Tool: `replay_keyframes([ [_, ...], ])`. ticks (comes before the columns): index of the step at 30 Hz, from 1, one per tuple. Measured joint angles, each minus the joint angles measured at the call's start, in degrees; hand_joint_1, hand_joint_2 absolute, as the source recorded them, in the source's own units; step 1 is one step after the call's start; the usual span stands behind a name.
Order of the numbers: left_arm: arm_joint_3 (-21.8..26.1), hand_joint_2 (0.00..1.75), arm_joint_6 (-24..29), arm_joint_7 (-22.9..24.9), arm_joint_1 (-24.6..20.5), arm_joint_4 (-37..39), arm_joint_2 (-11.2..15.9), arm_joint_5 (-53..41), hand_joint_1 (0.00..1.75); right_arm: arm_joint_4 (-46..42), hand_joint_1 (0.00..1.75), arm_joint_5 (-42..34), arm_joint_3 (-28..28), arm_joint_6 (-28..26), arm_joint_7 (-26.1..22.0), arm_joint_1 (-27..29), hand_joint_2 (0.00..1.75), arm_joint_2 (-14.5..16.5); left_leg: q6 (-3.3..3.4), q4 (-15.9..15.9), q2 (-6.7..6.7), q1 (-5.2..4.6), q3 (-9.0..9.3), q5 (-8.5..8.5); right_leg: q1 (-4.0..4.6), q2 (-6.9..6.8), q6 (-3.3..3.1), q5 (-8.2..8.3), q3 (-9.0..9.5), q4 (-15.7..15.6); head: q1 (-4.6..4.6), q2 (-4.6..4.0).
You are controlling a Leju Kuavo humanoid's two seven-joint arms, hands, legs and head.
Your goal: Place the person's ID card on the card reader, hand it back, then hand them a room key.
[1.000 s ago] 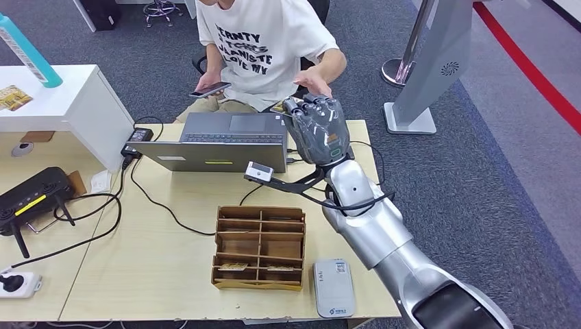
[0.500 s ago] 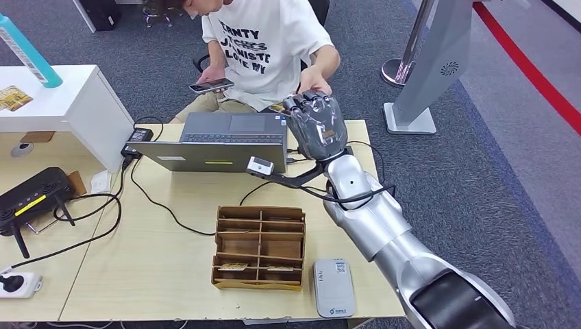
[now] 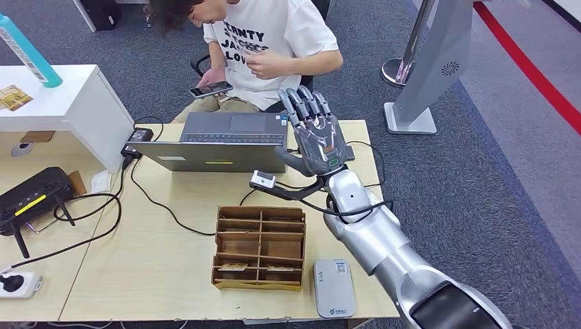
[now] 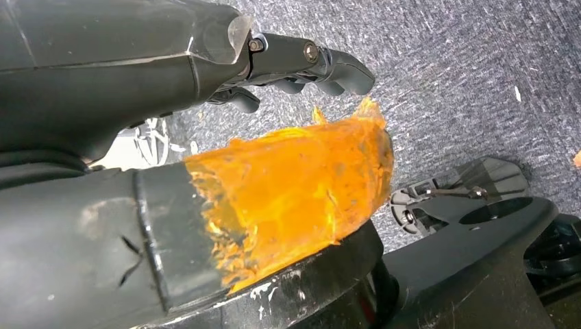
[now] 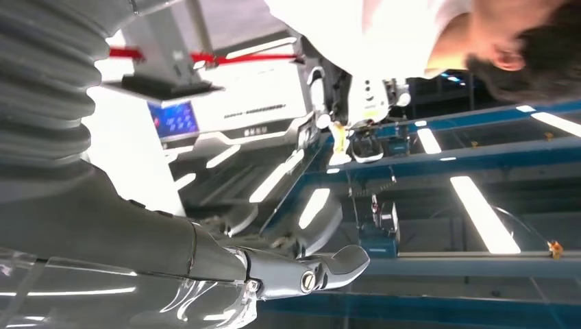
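Observation:
My right hand (image 3: 314,133) is raised over the far edge of the table (image 3: 171,274), fingers spread and nothing in it; the right wrist view shows its bare fingers (image 5: 322,269) too. The person (image 3: 274,34) sits behind the laptop with one hand (image 3: 264,63) drawn to the chest, and whether it holds a card is too small to tell. Their other hand holds a phone (image 3: 211,89). The grey card reader (image 3: 334,288) lies at the table's near edge. A brown compartment box (image 3: 259,247) holds cards (image 3: 233,266) in its front row. My left hand (image 4: 301,65) hangs over carpet, holding nothing.
An open laptop (image 3: 219,140) stands between the box and the person. Cables (image 3: 157,202) run across the table, and a small white device (image 3: 263,180) hangs by my forearm. A black router (image 3: 31,195) and a power strip (image 3: 17,282) lie at the left. A white stand (image 3: 425,75) rises at the right.
My right hand was curled around a card at the person's hand; its fingers have since spread and it has lowered a little. The person pulled that hand back to the chest.

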Motion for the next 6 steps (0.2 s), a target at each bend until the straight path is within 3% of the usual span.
replay_keyframes([
  [6,0.2,0.0,0.7,-0.4,0.8,0.0,0.0,1.6,0.0,-11.5,0.0,-4.6,-2.7,0.0,-5.6,8.0,0.0,0.0,0.01,0.0,-0.02,0.0,-0.03,-0.01,0.0,-0.02,0.01,-0.02,-0.02,0.0,0.0,0.0],
])
